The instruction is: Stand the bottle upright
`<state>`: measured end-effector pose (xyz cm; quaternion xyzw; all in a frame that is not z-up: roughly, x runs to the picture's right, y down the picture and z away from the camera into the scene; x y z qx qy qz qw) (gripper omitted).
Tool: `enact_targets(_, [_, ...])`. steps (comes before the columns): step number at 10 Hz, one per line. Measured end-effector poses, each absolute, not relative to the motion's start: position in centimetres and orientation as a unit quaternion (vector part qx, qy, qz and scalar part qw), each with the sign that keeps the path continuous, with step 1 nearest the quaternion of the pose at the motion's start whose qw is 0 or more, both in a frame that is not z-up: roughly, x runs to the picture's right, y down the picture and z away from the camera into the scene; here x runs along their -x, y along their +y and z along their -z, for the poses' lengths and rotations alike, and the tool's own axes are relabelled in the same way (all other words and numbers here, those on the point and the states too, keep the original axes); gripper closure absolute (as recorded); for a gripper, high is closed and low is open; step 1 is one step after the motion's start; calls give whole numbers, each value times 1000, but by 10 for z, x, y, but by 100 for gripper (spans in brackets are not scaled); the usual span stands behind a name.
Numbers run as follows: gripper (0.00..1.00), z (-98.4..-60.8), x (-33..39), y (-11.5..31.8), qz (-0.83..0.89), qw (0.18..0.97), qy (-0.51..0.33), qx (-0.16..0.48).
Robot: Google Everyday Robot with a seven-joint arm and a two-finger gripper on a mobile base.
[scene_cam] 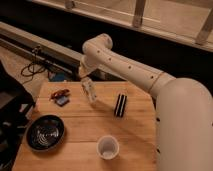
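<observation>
My gripper (90, 94) is the slim, pale shape over the back middle of the wooden table (80, 130). It points down, leaning slightly, with its lower end well above the table top. My gripper (86, 84) comes down from the white arm (125, 65) and is shut, with no bottle in it.
A flat black ribbed block (120, 105) lies to the right of the bottle. A white cup (107, 147) stands near the front edge. A black bowl (45, 133) sits front left. A red and blue item (60, 96) lies back left. My white base (185, 130) fills the right.
</observation>
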<state>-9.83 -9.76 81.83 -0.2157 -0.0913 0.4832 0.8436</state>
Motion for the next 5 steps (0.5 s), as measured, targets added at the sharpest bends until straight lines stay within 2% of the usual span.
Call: enact_targets(5, [99,-824,94,-99,-513,825,-132,200])
